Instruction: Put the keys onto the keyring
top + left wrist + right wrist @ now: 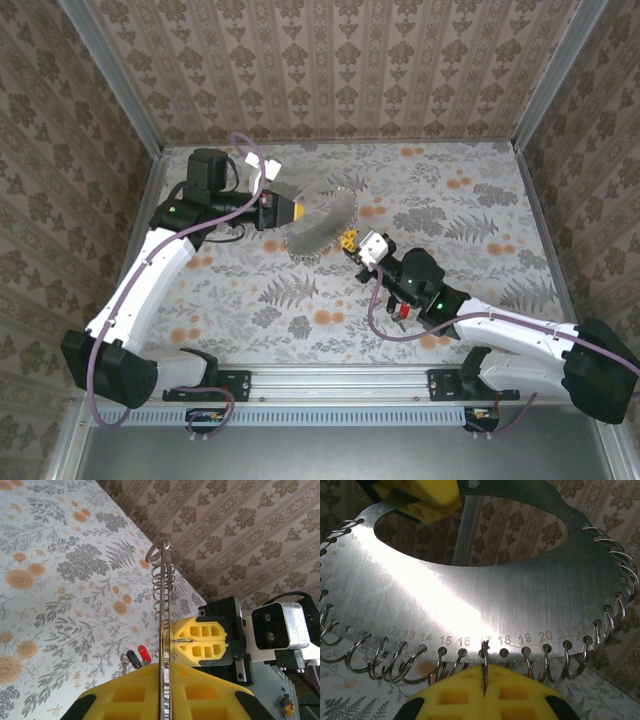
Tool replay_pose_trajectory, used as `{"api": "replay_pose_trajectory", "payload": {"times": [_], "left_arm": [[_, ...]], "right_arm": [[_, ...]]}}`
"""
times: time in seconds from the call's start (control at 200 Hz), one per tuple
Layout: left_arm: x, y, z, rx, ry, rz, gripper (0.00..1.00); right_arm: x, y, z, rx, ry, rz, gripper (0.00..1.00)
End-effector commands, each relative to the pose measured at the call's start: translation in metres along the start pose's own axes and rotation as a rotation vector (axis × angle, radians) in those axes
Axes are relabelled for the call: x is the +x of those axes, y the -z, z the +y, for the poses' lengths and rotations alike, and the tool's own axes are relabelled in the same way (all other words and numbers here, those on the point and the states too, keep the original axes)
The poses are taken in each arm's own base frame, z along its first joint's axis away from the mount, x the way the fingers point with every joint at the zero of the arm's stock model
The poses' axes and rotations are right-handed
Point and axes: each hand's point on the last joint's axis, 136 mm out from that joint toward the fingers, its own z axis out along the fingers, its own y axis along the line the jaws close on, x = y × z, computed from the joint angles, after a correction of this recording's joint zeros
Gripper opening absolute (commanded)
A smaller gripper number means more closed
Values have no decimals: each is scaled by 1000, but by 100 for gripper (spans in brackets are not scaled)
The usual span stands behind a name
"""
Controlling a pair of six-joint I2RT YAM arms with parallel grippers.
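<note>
Above the flowered table [300,300], a thin round metal plate [470,595] hangs in the air between the two arms. It is brushed silver with a large oval opening, and small holes run along its rim. Almost each hole carries one thin wire split ring [380,655]. The keyring [483,655] of interest is the ring that hangs from the hole marked 17, at the lower rim in the right wrist view. It is silvery and very thin, like its neighbours.

The right gripper [484,685] has its yellow fingers pressed together, pinching this keyring from below. The left gripper [165,672] grips the opposite edge of the plate, whose edge runs straight between its yellow fingers. In the top view the left gripper [298,212] comes to the plate [325,235] from the left and the right gripper [350,243] from the right.

Numbers are engraved beside the holes. I can read 12, 13, 14, 15, 16, 17, 18, 19, 20 and 21; the ones further left and right are too faint or too bright.

On the table, well apart from the plate, lie the black-headed key [133,658] and the red-headed key [144,653], touching or almost touching each other. Their metal blades are too small to describe.
</note>
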Motion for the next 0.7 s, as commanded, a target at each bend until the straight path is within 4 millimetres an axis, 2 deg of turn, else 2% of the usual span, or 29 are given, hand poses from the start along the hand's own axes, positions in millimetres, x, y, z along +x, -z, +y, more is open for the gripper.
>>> {"api": "replay_pose_trajectory", "payload": {"times": [0.0, 0.045, 0.37, 0.555, 0.695], "left_arm": [[0, -3, 6, 4, 33, -11, 22], [5, -5, 16, -27, 58, -8, 28], [39, -20, 73, -173, 193, -35, 39], [62, -18, 110, -312, 268, -42, 42], [73, -11, 127, -384, 285, -59, 44]], "right_arm": [[-19, -1, -9, 17, -27, -9, 0], [-16, -2, -7, 5, -26, 21, 0], [19, -3, 0, -139, -70, 311, 0], [39, -5, 9, -244, -111, 466, 0], [56, -9, 17, -299, -148, 560, 0]]}}
